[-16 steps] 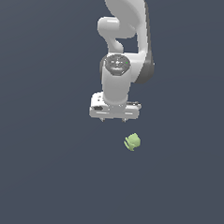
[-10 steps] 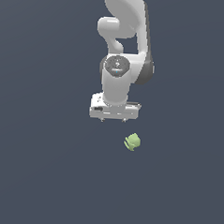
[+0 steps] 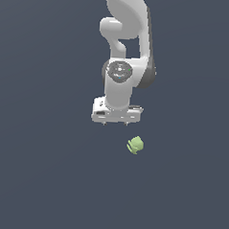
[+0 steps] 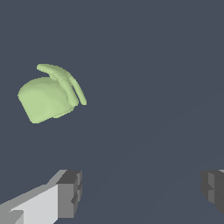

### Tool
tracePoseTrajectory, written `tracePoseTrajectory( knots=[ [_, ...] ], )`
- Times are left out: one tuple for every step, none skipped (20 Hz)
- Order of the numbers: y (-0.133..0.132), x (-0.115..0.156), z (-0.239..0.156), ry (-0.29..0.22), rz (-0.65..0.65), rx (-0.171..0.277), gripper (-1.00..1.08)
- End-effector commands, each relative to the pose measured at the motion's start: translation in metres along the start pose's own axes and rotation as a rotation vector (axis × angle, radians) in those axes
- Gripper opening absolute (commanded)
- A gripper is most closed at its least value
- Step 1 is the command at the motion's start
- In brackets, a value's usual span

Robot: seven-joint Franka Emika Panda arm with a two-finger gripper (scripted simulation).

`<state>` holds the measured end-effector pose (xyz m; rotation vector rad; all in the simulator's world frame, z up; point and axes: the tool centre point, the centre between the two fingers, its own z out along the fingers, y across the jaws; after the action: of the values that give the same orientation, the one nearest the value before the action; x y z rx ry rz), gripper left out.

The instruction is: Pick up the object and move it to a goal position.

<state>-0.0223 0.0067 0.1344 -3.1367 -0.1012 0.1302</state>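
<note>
One green object [image 3: 135, 145] resting at five o'clock from end effector [image 3: 115, 122], apart. Fingers spread wide, gripping nothing. Approach step: shift over, descend, then close.

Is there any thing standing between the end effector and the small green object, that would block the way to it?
Nothing visible does. In both views only bare dark floor lies between the end effector and the green object. The fingers are spread wide apart and empty, and the object lies off to one side of the gap, not between them.
</note>
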Motion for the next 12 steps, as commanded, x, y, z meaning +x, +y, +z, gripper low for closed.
tracePoseTrajectory(
  knots=[
    [-0.001, 0.001, 0.000, 0.001, -0.006, -0.001, 1.00],
    [-0.003, 0.002, 0.001, 0.002, -0.014, -0.001, 1.00],
    [-0.005, 0.004, 0.002, 0.004, -0.023, -0.002, 1.00],
    [-0.007, 0.006, 0.003, 0.006, -0.035, -0.003, 1.00],
    [-0.010, 0.009, 0.004, 0.009, -0.048, -0.005, 1.00],
    [-0.014, 0.012, 0.005, 0.012, -0.065, -0.006, 1.00],
    [-0.018, 0.015, 0.007, 0.015, -0.083, -0.007, 1.00],
    [-0.023, 0.019, 0.009, 0.019, -0.104, -0.009, 1.00],
    [-0.029, 0.023, 0.011, 0.023, -0.127, -0.011, 1.00],
    [-0.035, 0.028, 0.013, 0.028, -0.153, -0.012, 1.00],
    [-0.041, 0.033, 0.016, 0.033, -0.180, -0.014, 1.00],
    [-0.049, 0.038, 0.019, 0.039, -0.210, -0.016, 1.00]
  ],
)
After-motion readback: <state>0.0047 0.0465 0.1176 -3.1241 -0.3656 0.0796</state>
